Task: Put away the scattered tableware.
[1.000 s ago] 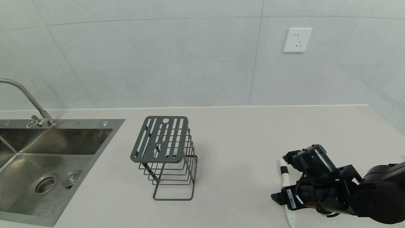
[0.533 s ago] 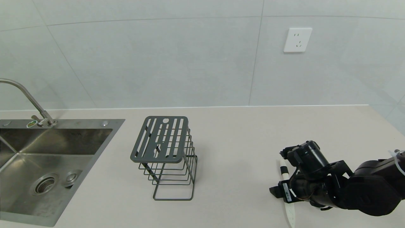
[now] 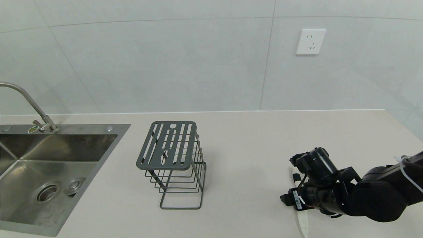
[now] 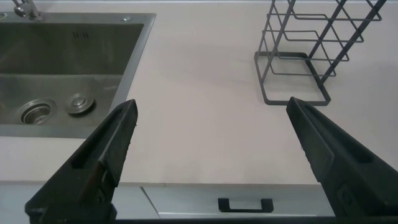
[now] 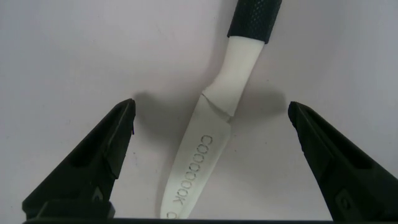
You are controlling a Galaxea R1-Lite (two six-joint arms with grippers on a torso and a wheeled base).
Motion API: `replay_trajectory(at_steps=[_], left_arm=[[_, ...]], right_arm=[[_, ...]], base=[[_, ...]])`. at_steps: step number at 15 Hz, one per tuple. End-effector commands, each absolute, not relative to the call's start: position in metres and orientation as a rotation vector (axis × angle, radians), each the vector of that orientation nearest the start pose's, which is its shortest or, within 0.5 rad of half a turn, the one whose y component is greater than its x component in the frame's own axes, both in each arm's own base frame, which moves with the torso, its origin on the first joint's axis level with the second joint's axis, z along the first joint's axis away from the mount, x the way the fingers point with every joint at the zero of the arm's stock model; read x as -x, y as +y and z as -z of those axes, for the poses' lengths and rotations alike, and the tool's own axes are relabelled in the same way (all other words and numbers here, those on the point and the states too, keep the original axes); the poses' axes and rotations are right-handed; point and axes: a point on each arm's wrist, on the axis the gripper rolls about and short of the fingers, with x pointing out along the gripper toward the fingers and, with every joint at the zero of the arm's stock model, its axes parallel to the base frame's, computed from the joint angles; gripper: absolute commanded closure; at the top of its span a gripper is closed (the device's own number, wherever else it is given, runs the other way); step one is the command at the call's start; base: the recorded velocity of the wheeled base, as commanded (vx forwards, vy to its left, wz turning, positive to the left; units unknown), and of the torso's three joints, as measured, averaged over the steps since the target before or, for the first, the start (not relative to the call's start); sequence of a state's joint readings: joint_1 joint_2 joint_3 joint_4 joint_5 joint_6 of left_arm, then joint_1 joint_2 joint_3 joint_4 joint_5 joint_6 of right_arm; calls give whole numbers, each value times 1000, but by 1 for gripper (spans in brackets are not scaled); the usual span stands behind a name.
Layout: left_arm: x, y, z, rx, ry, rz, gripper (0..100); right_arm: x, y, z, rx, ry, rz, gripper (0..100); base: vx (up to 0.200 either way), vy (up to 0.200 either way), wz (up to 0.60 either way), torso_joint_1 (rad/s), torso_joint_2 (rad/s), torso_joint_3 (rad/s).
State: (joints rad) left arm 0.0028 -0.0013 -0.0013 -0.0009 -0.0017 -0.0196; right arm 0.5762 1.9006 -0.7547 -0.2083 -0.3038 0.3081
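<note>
The knife [image 5: 214, 124] is white with a black, finely dotted grip. The wire rack [image 3: 170, 162] is dark grey, the counter [image 3: 251, 148] pale beige, the sink [image 3: 49, 158] brushed silver, and the wall socket [image 3: 310, 41] white.

right arm [image 3: 380, 195]: comes in from the head view's 4 o'clock edge, forearm running toward 9 o'clock.
right wrist [image 3: 319, 163]: turned downward, held low.
right gripper [image 3: 293, 180]: at 4 o'clock, jaws spread wide, black fingers [image 5: 87, 168] well apart, gripping nothing.
left gripper [image 4: 211, 165]: jaws spread wide, nothing between them.
</note>
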Motion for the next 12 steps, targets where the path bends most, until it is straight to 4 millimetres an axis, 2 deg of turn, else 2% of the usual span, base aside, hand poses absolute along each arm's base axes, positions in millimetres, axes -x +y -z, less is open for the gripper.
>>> replay_trajectory(at_steps=[1,2,3,9,12], left_arm=[[23,0,-76,20,-3,-2,0],[23,0,-76,20,-2,-2,0],[23,0,-76,20,-3,-2,0],[23,0,-76,21,-3,-2,0],[23,0,-76,23,-3,-1,0]], right_arm=[[-255,158,-71,116,880,-117,0],[-256,158,-70,116,883,-116,0],[-256,158,-69,117,887,-114,100],[-257,159,-63,125,904,-110,100],[-257,159,-66,120,889,-116,100]], base=[[0,0,0,0,0,0],[0,0,0,0,0,0],[0,0,0,0,0,0],[0,0,0,0,0,0],[0,0,0,0,0,0]])
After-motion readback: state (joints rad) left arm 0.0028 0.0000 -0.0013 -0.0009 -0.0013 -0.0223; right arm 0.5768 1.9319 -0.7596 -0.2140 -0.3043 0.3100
